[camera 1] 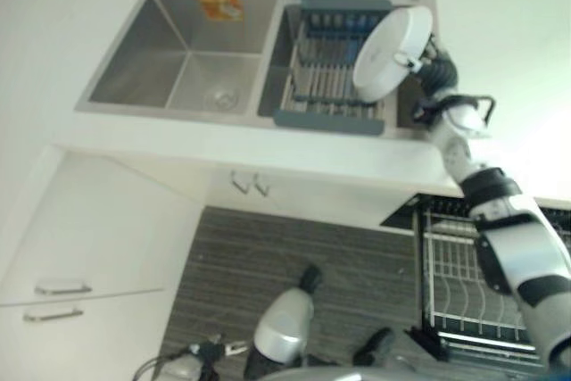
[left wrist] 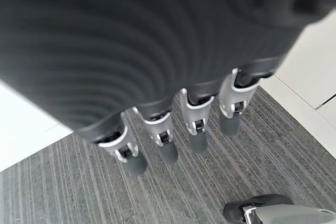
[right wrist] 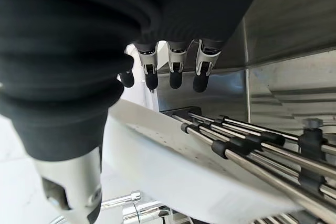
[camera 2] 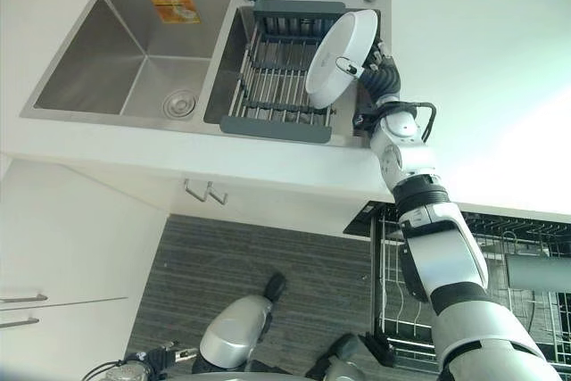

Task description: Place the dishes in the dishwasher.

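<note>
White plate [camera 2: 340,58], upper centre, stands in the drying rack, the right hand [camera 2: 379,67] open around it; next, I judge, carry it to the dishwasher rack [camera 2: 464,310], lower right.

Kitchen: steel double sink [camera 2: 134,51] set in white counter [camera 2: 482,86], drying rack [camera 2: 281,69] in one basin, white cabinets [camera 1: 80,265] w/ handles, dishwasher rack [camera 1: 464,283] pulled out below.

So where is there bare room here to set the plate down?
Free: the left sink basin, the worktop right of the sink, and the pulled-out dishwasher rack left of the grey cup. Crowded: the drying rack, where the right robot hand is open around the white plate.
</note>
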